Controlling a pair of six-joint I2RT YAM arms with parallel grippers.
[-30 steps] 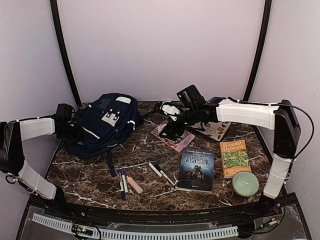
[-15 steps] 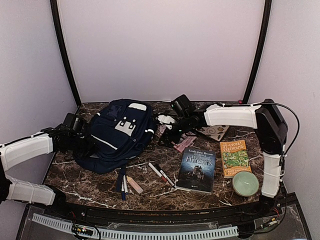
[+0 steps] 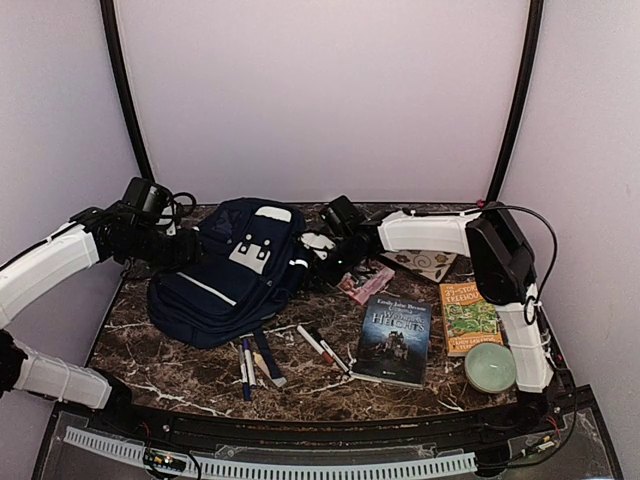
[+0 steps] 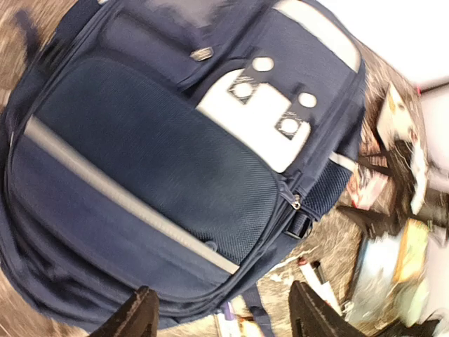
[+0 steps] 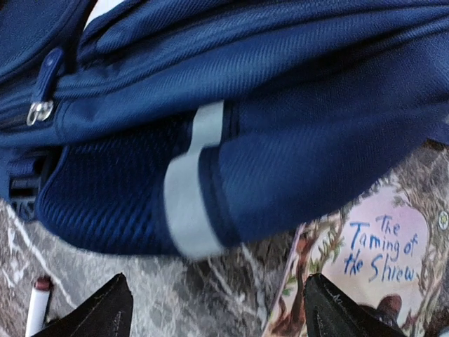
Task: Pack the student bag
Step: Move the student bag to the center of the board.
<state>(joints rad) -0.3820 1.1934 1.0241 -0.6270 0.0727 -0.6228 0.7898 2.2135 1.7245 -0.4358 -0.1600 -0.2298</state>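
Observation:
The student bag (image 3: 235, 272) lies flat on the marble table at centre left: navy fabric, a white patch (image 4: 256, 116) and a grey trim stripe. My left gripper (image 3: 188, 247) hovers over the bag's left edge. In the left wrist view its fingers (image 4: 137, 319) stand wide apart above the bag (image 4: 154, 161), and nothing is between them. My right gripper (image 3: 316, 266) sits low at the bag's right side. It is open as well, its fingertips (image 5: 105, 309) straddling the edge of a pink book just below the bag's side pocket (image 5: 210, 147).
A pink book (image 5: 379, 260) lies right of the right gripper, also seen from above (image 3: 363, 283). Nearby lie a dark book (image 3: 397, 338), a yellow book (image 3: 468, 316), a green bowl (image 3: 491, 366), a patterned notebook (image 3: 428, 262), pens (image 3: 247, 366) and markers (image 3: 320, 345).
The bag slid right toward the table's middle. My left gripper opened, let go of the bag and rose. My right gripper moved left to the bag's right side.

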